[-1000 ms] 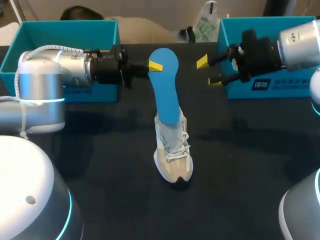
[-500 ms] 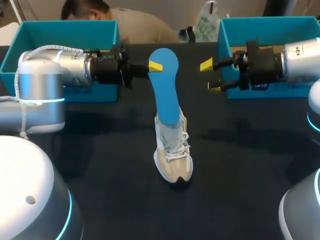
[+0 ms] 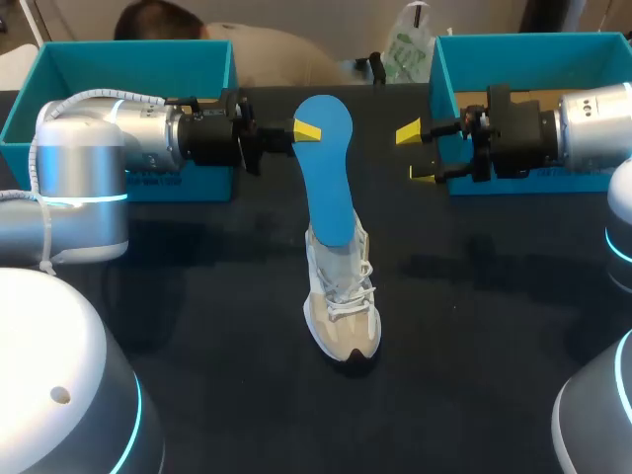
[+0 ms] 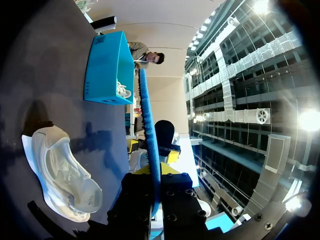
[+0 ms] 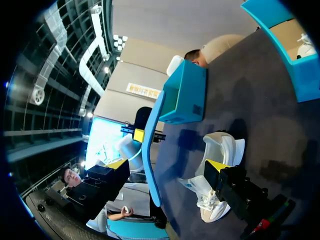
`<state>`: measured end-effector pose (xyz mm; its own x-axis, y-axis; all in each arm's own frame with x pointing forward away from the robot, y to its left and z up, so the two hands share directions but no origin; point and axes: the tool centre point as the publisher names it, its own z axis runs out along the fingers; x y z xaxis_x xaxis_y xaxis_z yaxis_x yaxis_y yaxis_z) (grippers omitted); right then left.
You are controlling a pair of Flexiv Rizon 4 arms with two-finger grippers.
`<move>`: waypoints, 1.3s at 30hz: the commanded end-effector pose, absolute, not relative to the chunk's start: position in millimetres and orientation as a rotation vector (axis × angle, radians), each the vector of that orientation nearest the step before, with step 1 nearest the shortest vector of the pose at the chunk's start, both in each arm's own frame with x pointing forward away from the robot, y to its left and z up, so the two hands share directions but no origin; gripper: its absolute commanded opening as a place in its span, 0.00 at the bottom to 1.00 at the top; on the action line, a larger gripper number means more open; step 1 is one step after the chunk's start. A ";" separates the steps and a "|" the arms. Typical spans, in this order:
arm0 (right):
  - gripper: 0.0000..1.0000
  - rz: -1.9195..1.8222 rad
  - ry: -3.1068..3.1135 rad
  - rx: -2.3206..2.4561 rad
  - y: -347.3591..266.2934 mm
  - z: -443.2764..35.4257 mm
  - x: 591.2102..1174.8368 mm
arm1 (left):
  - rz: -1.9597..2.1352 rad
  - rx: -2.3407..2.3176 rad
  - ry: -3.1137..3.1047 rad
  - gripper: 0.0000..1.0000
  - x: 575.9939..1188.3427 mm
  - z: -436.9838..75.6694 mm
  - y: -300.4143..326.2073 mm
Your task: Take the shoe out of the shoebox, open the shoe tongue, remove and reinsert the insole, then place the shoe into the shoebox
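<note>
The dark table (image 3: 197,326) lies under both claws. The left arm (image 3: 89,158) and the right arm (image 3: 592,118) stretch level across its far half, their claws facing each other. One teal shoebox (image 3: 128,69) stands behind the left arm's wrist; in the right wrist view it is far ahead of the right claw, beyond the insole. A second teal shoebox (image 3: 513,49) stands right behind the right claw, with that arm's wrist crossing its front wall. The pale shoe (image 3: 341,306) stands on its sole below the gap between the two claws and nearer the robot than either, its toe pointing towards the robot. The blue insole (image 3: 326,168) rises out of the shoe's opening, its lower end in the shoe and its rounded top at claw height. The left claw (image 3: 301,130) is closed on the insole's top from the side. In the left wrist view the insole (image 4: 149,125) runs edge-on out from between that claw's fingers, with the shoe (image 4: 60,175) off to one side. The right claw (image 3: 415,153) is spread wide and holds nothing, set apart from the insole's far edge.
</note>
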<state>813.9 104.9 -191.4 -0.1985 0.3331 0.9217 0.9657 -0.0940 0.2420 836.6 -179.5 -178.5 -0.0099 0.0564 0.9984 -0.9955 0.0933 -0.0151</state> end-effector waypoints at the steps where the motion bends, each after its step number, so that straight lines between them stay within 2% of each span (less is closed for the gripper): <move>1: 1.00 -1.307 -1.562 -1.444 106.7 -191.3 814.7 | 1.191 1.060 -1.262 0.00 835.9 -176.8 -180.1; 20: 1.00 -1.307 -1.562 -1.444 106.7 -191.3 814.7 | 1.589 0.650 -1.684 0.00 865.1 -130.6 -159.1; 32: 1.00 -1.307 -1.562 -1.444 106.7 -191.3 814.7 | 1.988 0.235 -2.106 0.00 863.4 -124.1 -155.3; 39: 1.00 -1.307 -1.562 -1.444 106.7 -191.3 814.7 | 2.186 -0.218 -2.403 0.00 860.8 -122.1 -157.0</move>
<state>814.2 105.0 -191.4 -0.1991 0.3342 0.9212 0.9656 -0.0935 0.2426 869.6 -157.2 -119.7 -0.9196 0.0885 0.3827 -0.3770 0.0747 -0.9232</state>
